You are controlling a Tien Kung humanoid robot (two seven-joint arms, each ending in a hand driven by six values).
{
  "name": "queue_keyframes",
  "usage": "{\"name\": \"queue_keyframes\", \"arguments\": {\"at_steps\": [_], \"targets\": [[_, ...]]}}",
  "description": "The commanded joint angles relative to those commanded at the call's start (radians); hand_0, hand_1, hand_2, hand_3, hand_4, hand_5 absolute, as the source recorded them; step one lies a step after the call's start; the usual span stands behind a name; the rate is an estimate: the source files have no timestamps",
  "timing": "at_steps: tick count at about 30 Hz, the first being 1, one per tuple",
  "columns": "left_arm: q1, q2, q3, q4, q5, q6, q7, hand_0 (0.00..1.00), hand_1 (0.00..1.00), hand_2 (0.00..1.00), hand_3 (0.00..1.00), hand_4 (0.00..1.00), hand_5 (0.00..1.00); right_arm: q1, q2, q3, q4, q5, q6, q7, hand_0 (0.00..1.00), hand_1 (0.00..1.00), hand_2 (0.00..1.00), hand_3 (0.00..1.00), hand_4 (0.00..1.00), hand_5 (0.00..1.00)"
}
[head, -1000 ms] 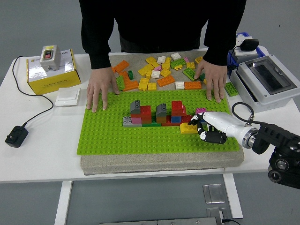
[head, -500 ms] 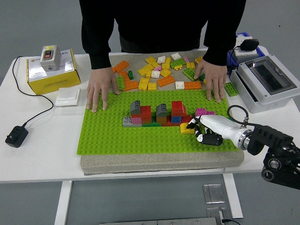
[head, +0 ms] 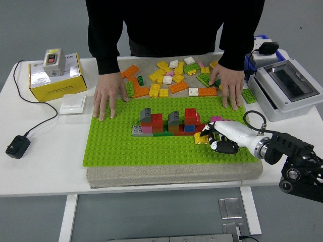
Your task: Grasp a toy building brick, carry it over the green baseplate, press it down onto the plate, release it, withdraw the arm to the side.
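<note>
One white table (head: 45,166) carries the whole setup, with a person standing at its far side. The person's two hands, one at the left (head: 107,98) and one at the right (head: 229,85), lie flat with fingers spread on the far edge of the green baseplate (head: 116,146), apparently steadying it. The baseplate rests on a sandy-coloured slab (head: 171,174). A grey plastic case (head: 287,88) sits at the right end of the table, a yellow box (head: 53,80) at the left.

Beyond the plate lies a loose heap of bricks (head: 169,75), mostly orange and yellow. On the plate itself stands a low built row (head: 166,123) of red, grey, blue and pink pieces.

The right hand (head: 218,138) comes in from the right, low over the plate. Its fingertips (head: 208,132) are curled down onto a yellow brick (head: 201,138), which sits on the plate just beside the right end of the row. Whether the brick is fully seated on the studs cannot be told. No left arm appears.

Judgement: the brick is light, rigid and smooth-sided, so it will not deform but may slip or tip under an off-centre load. Grip is best taken across the two opposite side walls; pressing force is best applied square on the studded top.
</note>
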Motion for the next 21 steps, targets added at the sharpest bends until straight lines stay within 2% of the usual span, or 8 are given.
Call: {"name": "queue_keyframes", "arguments": {"at_steps": [12, 21], "targets": [[-0.004, -0.002, -0.006, 0.000, -0.004, -0.006, -0.011, 0.686, 0.634, 0.560, 0.642, 0.120, 0.529, -0.003, 0.019, -0.010, -0.054, 0.033, 0.000, 0.019, 0.217, 0.260, 0.728, 0.702, 0.002, 0.398], [-0.004, -0.002, -0.005, 0.000, -0.009, -0.005, -0.019, 0.686, 0.634, 0.559, 0.641, 0.126, 0.532, -0.004, 0.021, -0.011, -0.059, 0.035, -0.001, 0.020, 0.217, 0.259, 0.727, 0.701, 0.002, 0.399]]}}
